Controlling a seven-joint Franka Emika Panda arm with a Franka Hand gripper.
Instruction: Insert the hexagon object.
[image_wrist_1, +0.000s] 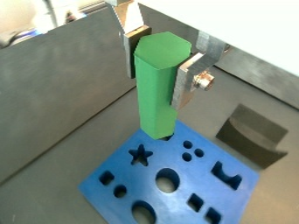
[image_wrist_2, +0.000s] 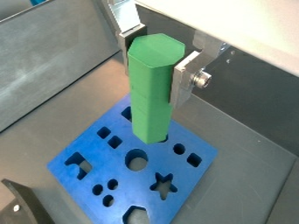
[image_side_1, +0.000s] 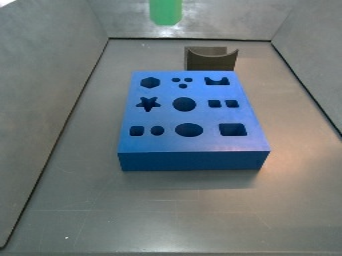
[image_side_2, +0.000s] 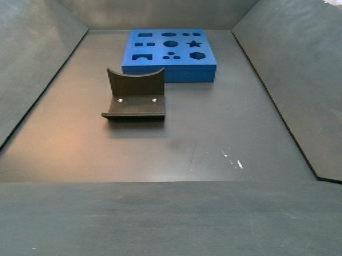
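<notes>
The fingers (image_wrist_1: 162, 63) pinch the hexagon object (image_wrist_1: 159, 87) upright between their silver plates, holding it in the air above the blue block (image_wrist_1: 176, 182), as both wrist views show (image_wrist_2: 156, 86). In a side view only the peg's lower end (image_side_1: 164, 11) shows, high over the worktop's (image_side_1: 160, 210) far edge, beyond the blue block (image_side_1: 191, 120). The fixture (image_side_2: 135, 96) stands just beside the block (image_side_2: 171, 55), apart from it, nearer the worktop's middle.
</notes>
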